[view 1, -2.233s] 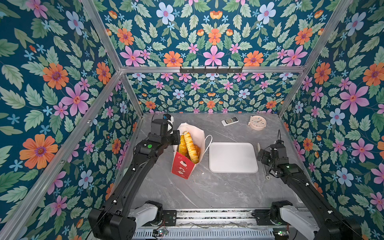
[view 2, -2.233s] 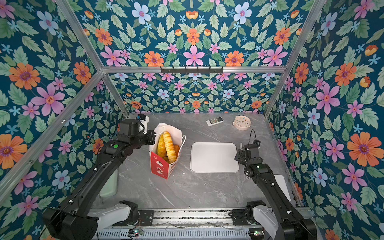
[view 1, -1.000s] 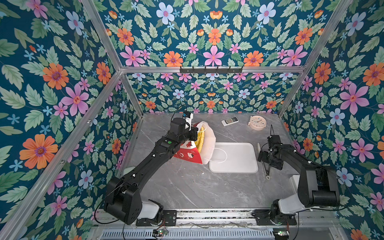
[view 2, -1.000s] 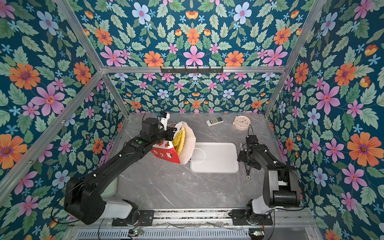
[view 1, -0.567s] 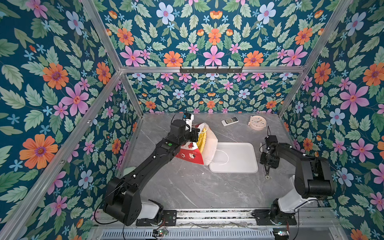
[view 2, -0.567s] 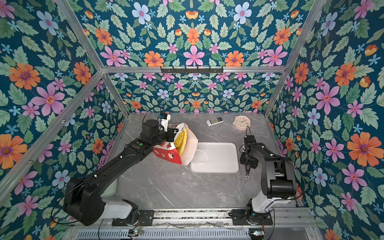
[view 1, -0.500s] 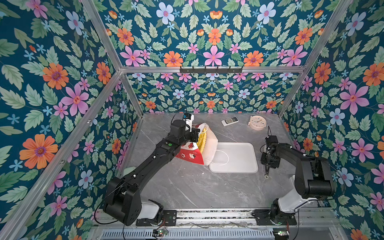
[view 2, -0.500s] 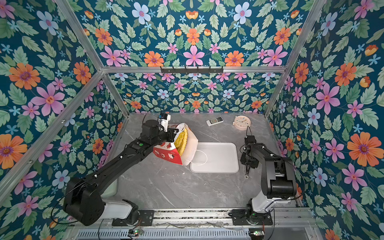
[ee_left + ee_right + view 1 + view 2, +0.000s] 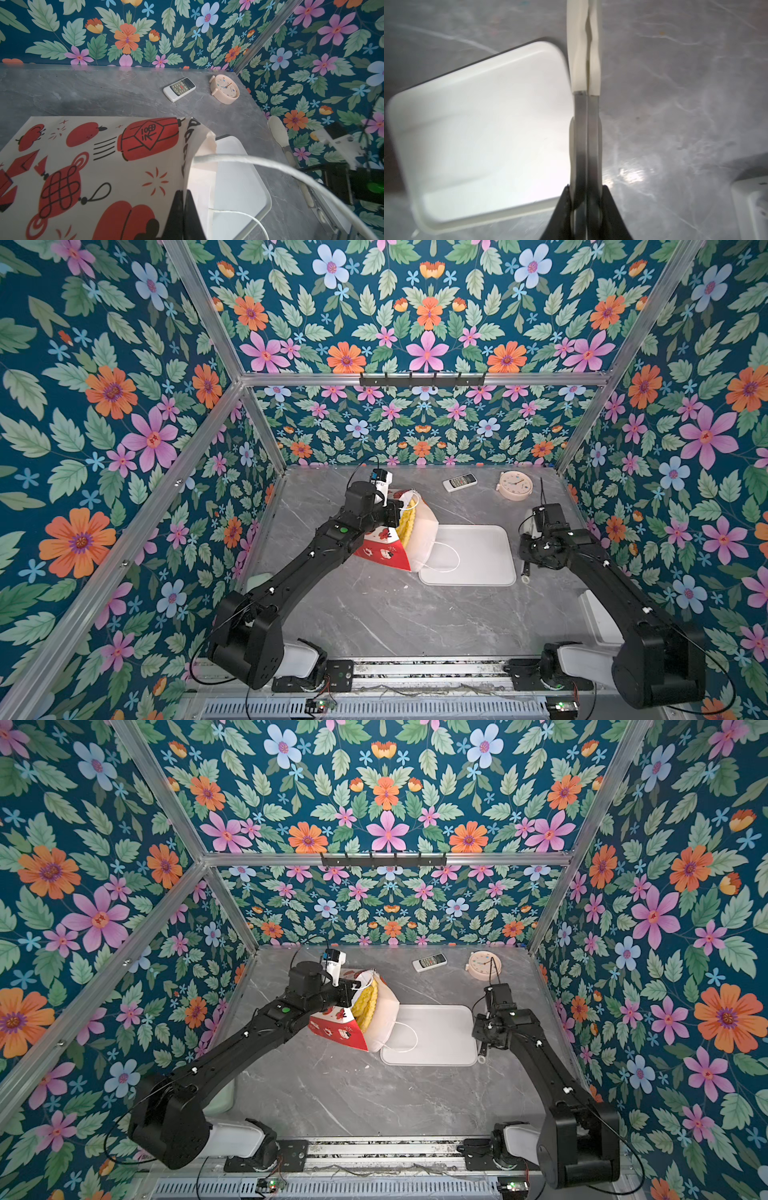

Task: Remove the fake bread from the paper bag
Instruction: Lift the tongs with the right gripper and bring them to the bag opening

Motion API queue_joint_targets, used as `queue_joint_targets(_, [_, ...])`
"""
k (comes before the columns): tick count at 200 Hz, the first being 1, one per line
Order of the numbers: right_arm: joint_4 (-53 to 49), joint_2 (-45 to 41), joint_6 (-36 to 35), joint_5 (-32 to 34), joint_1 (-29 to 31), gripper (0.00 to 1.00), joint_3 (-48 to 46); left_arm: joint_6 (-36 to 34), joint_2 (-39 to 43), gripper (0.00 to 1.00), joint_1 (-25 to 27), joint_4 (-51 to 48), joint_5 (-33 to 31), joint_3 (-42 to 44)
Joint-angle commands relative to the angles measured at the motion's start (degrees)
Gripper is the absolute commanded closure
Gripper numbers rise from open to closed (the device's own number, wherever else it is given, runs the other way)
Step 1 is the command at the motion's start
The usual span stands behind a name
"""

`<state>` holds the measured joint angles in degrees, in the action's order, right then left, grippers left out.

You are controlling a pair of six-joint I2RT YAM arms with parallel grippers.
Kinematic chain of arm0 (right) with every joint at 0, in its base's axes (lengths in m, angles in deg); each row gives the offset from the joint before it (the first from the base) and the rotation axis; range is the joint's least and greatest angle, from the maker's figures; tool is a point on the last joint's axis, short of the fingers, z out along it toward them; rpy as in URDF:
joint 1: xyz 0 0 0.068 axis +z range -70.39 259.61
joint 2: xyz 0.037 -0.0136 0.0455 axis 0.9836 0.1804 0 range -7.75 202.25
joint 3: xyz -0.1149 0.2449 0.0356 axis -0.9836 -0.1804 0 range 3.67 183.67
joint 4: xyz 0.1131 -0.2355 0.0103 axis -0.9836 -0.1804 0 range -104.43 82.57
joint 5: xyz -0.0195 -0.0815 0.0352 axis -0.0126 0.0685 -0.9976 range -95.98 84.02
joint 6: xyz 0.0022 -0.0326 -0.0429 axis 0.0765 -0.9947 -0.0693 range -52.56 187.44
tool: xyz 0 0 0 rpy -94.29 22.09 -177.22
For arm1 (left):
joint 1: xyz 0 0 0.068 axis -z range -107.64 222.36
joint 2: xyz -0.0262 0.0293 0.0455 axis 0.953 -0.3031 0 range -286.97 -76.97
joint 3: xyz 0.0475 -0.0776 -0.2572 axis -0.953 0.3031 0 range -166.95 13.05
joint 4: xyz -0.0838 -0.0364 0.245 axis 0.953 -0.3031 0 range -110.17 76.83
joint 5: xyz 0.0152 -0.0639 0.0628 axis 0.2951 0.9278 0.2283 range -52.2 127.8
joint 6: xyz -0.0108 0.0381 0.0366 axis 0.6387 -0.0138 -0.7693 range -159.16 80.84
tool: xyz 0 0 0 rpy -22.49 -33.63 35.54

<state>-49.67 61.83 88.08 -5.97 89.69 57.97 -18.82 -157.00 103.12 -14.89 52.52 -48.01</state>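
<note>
Left jaws pinched the paper bag rim; right jaws clamped tongs.
Fake bread lay tipped toward my right arm, across the tray.

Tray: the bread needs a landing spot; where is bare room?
Tray: bare right of the paper bag's cord handle. Table: bare on the near side of tray and bag. Crowded: back right, remote and clock.

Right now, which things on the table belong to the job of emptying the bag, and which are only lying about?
Part of the job: paper bag, pinched by the left fingers; fake bread inside it; tongs, held in the right fingers; white tray, probably.
Lying about: remote control; alarm clock.
</note>
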Motion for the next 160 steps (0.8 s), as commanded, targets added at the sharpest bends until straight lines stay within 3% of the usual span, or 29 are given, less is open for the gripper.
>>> queue_joint_targets(1, [-6.3, -1.9, -2.3, -7.3, 8.7, 0.78, 1.9, -2.0, -0.4, 1.00, 1.0, -2.3, -2.3, -1.0])
queue_joint_targets(29, [-10.6, -2.9, -3.3, -10.3, 22.0, 0.77, 4.9, -2.7, -0.7, 1.00, 2.0, -3.4, -3.4, -1.1])
queue_joint_targets(50, [-12.1, -3.5, -4.1, -12.1, 28.4, 0.76, 6.2, -4.1, -0.6, 1.00, 3.3, -4.7, -4.8, -1.0])
queue_joint_targets(86, [-7.9, -3.0, -3.9, -20.0, 30.3, 0.74, 2.6, -5.4, 0.1, 1.00, 5.9, -6.7, -6.9, 0.5])
queue_joint_targets(160, [5.3, -2.6, 0.5, -23.8, 32.5, 0.70, -4.7, -1.5, 3.0, 1.00, 8.1, -1.1, -7.8, 6.0])
